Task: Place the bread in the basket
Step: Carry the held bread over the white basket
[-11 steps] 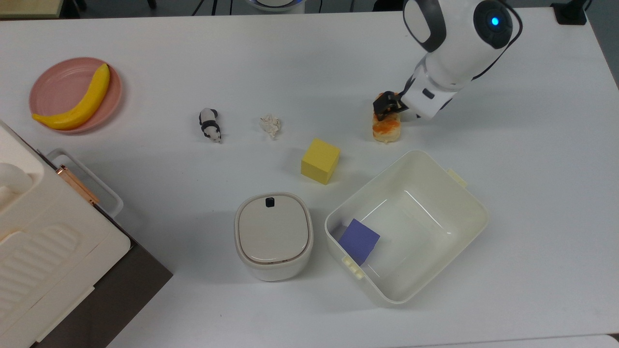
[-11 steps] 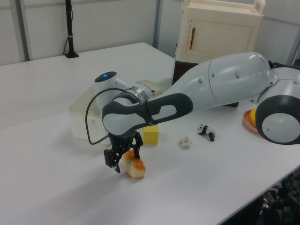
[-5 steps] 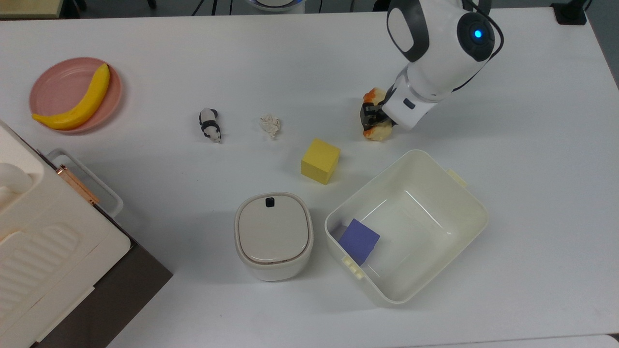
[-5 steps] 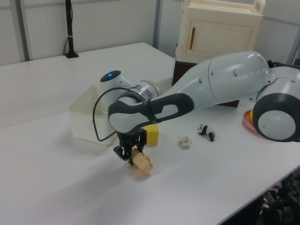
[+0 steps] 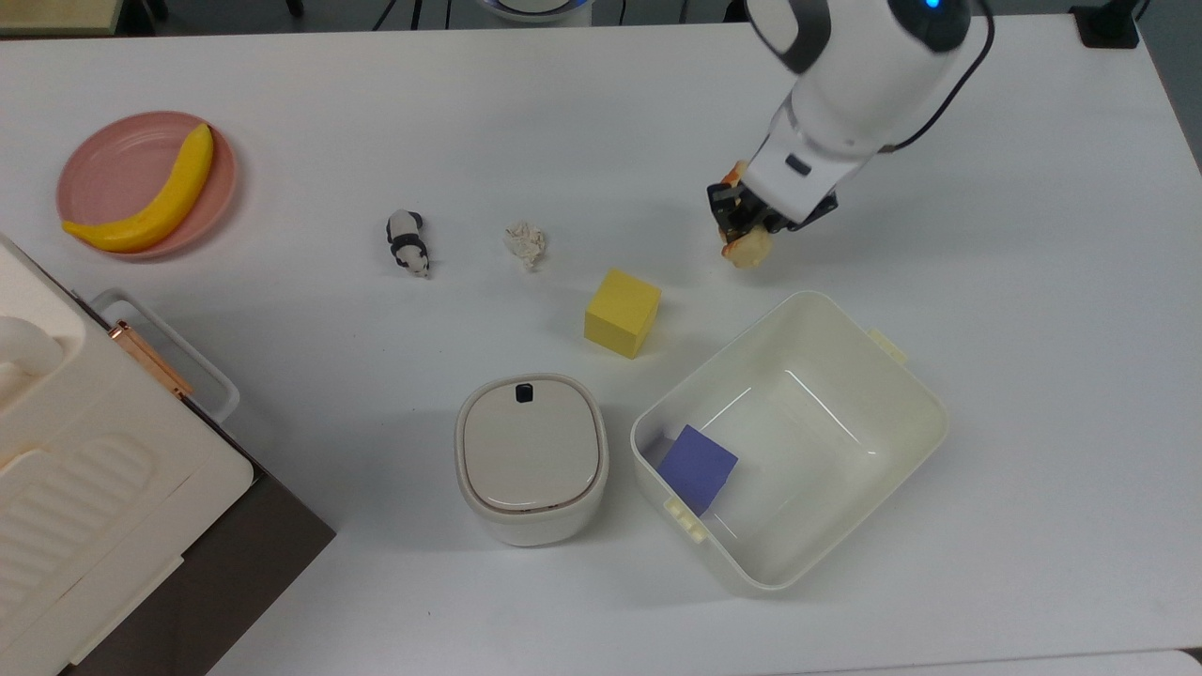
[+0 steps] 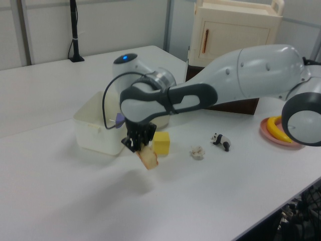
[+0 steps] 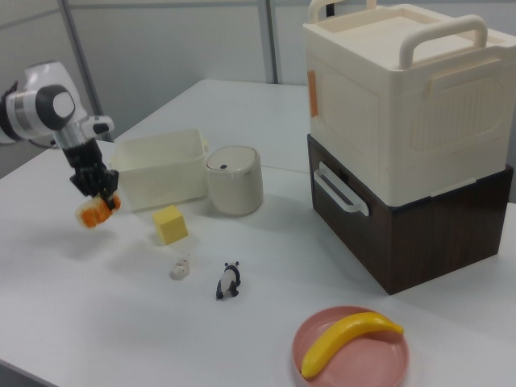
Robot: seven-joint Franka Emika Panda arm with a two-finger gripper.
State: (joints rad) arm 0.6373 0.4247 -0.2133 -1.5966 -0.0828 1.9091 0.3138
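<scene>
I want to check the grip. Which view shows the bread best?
The right view: the bread hangs clear of the table below the gripper. The top view hides part of it; the left view shows it tilted.

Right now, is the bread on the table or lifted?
Lifted: the gripper holds the bread clear above the table.

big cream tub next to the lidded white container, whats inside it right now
Inside the large cream-white plastic tub lies one purple cube, in the corner nearest the lidded container. The rest of its floor is bare.
</scene>
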